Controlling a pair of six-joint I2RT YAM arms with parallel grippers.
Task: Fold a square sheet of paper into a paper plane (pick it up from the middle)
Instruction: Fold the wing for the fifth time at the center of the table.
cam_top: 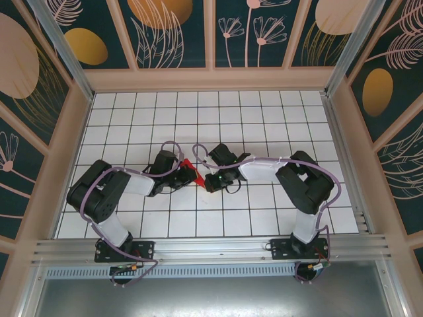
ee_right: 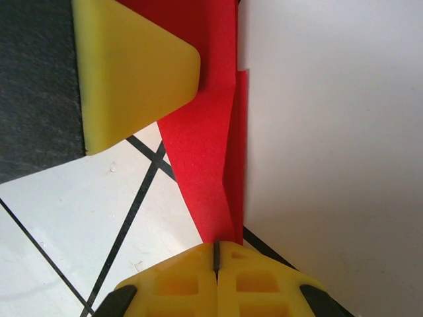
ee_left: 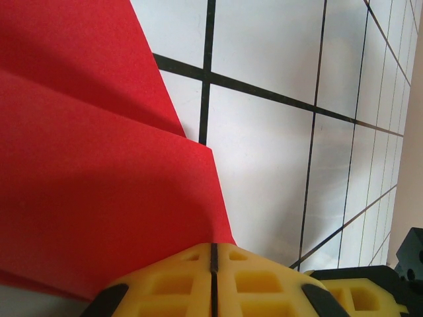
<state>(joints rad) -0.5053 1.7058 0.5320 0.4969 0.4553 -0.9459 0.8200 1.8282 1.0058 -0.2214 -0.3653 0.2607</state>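
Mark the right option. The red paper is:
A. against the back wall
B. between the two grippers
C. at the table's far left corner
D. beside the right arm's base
B: the top view shows the paper between the left gripper and the right gripper, whose tips meet at it.

White surface (cam_top: 264, 125) with a black square grid. Folded red paper (cam_top: 191, 170) near its middle; can't tell if it rests flat.
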